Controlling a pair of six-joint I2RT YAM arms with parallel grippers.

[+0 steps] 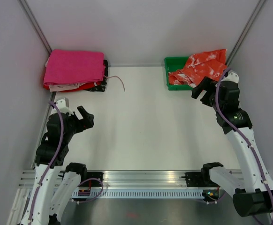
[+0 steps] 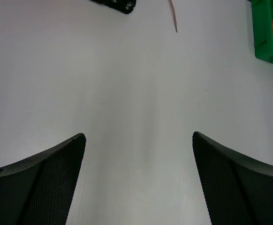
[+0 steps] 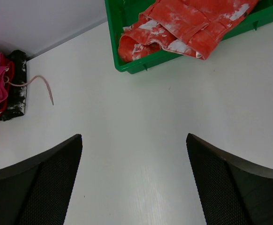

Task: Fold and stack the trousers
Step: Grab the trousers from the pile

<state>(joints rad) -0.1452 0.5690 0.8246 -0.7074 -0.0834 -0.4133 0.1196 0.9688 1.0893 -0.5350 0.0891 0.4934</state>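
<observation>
One white desk (image 1: 150, 126). Two robot arms: a left arm (image 1: 54, 133) and a right arm (image 1: 243, 140). One green bin (image 1: 174, 63) holding one pair of trousers (image 1: 200, 69), orange-red with white blotches. One pile (image 1: 74, 68) of folded cloth, pink on top, with white and red edges beneath; the number of pieces cannot be told. One dark item (image 1: 99, 86) beside it. One thin pink cord (image 1: 120, 82).

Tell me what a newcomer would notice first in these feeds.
The orange-red mottled trousers stand out most, bunched in the green bin at the far right and spilling over its rim. Next comes the magenta-pink folded cloth topping a pile at the far left. Both claws hang open and empty: the left claw over the white table, the right claw near the bin.
</observation>
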